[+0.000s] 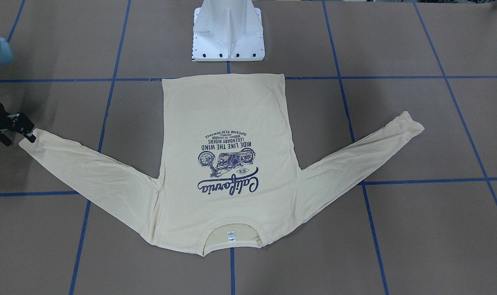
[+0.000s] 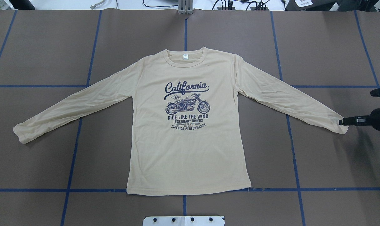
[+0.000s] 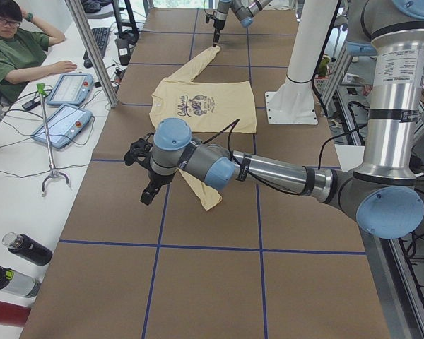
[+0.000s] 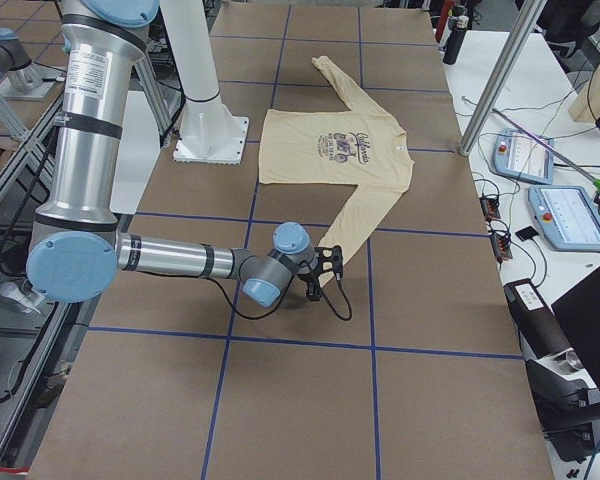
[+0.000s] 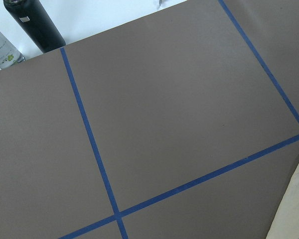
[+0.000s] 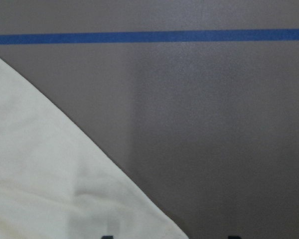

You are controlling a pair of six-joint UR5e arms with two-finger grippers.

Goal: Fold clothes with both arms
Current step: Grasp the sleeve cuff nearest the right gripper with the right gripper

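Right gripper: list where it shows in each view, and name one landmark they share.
Front-facing: right gripper at the left edge, mid-height.
Overhead: gripper at the right edge, mid-height.
Exterior left: gripper top centre, far and small.
Exterior right: gripper lower centre, near.
Left wrist: not in it.
Right wrist: not clearly in it.
Landmark: the sleeve cuff of the shirt, beside its tips.

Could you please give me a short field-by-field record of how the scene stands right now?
garment: pale cream-yellow long-sleeved knit shirt, flat, print side up, sleeves spread, unfolded
surface: brown table with blue tape grid
right arm: black two-finger right end effector at one cuff's edge, apparently open
left arm: left end effector near the other cuff, clear of the fabric; open
fold progress: none yet
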